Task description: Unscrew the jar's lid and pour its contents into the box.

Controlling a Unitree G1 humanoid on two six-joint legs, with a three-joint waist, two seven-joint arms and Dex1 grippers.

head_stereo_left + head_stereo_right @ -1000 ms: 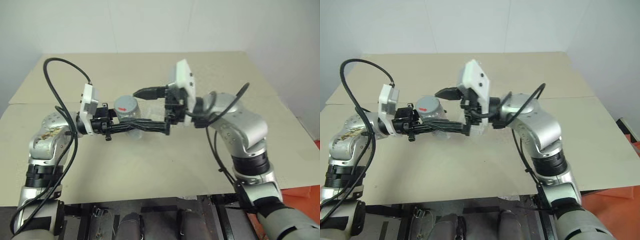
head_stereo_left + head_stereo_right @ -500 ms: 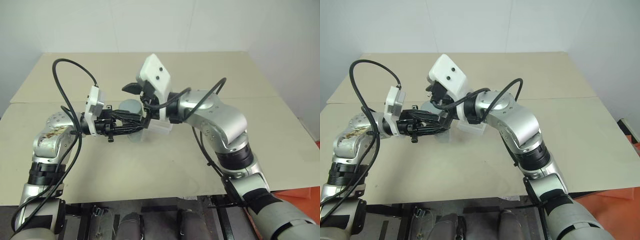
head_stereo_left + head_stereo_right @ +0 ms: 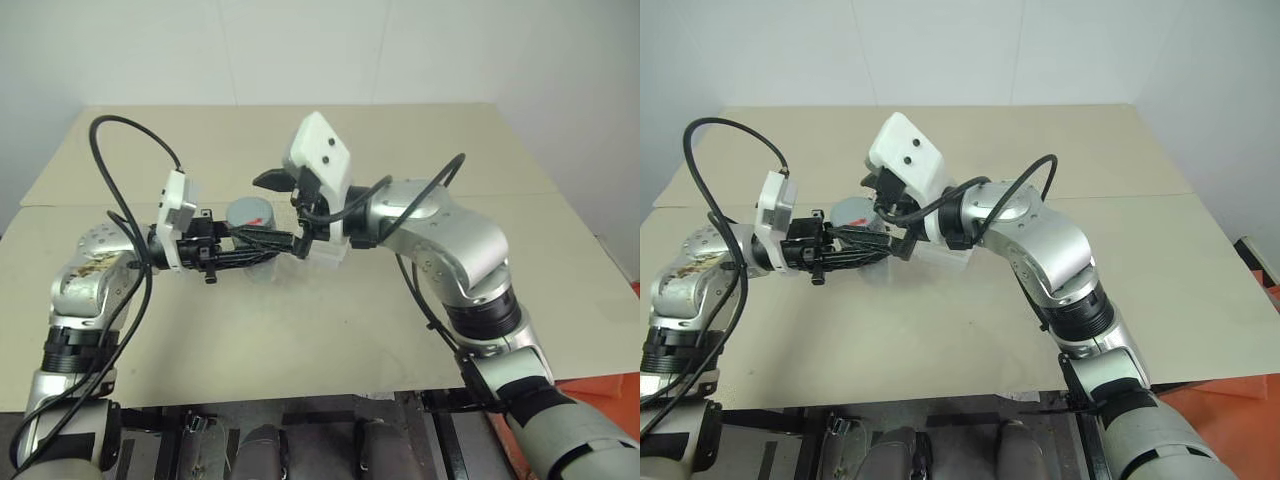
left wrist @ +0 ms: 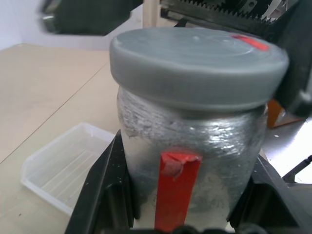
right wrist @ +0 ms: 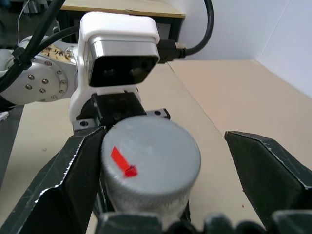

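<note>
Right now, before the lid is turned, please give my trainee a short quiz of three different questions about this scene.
1. True or false: the lid is already off the jar.
2. Which gripper holds the jar? A) left gripper B) right gripper
3. Fill in: the stripe on the jar's side is ____.

Key: 1. False, the lid sits on the jar. 2. A, the left fingers clamp the jar's sides, while the right fingers stand open around the lid. 3. Red.

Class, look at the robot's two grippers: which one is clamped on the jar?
The left gripper, shut around the jar body. The right gripper stands open beside the lid.
</note>
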